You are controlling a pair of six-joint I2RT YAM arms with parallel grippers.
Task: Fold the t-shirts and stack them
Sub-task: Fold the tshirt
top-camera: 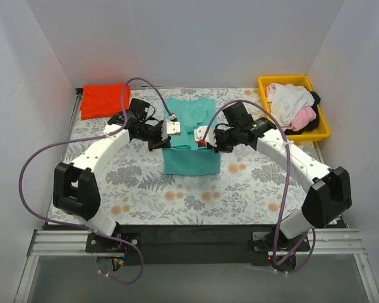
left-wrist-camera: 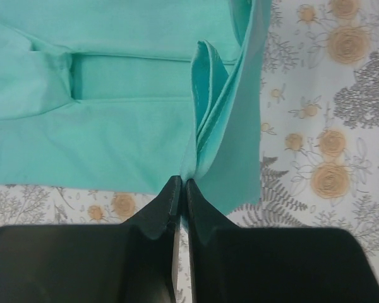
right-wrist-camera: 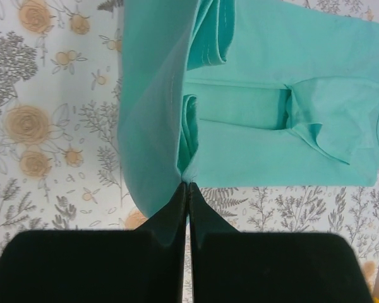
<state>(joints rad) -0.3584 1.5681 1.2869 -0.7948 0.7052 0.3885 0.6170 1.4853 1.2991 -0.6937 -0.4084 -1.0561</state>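
Observation:
A teal-green t-shirt (top-camera: 191, 136) lies mid-table, partly folded. My left gripper (top-camera: 163, 140) is shut on its left edge, pinching bunched cloth at the fingertips (left-wrist-camera: 183, 184). My right gripper (top-camera: 208, 140) is shut on its right edge (right-wrist-camera: 188, 184). Both hold the cloth lifted, and a teal flap hangs from each pinch (left-wrist-camera: 237, 145) (right-wrist-camera: 148, 126). A folded red-orange t-shirt (top-camera: 104, 100) lies at the back left. White, pink and black shirts (top-camera: 294, 106) are piled in the yellow tray.
The yellow plastic tray (top-camera: 324, 121) stands at the back right. The fern-patterned cloth (top-camera: 189, 192) covers the table. White walls close in the left, back and right sides. Purple cables loop off both arms.

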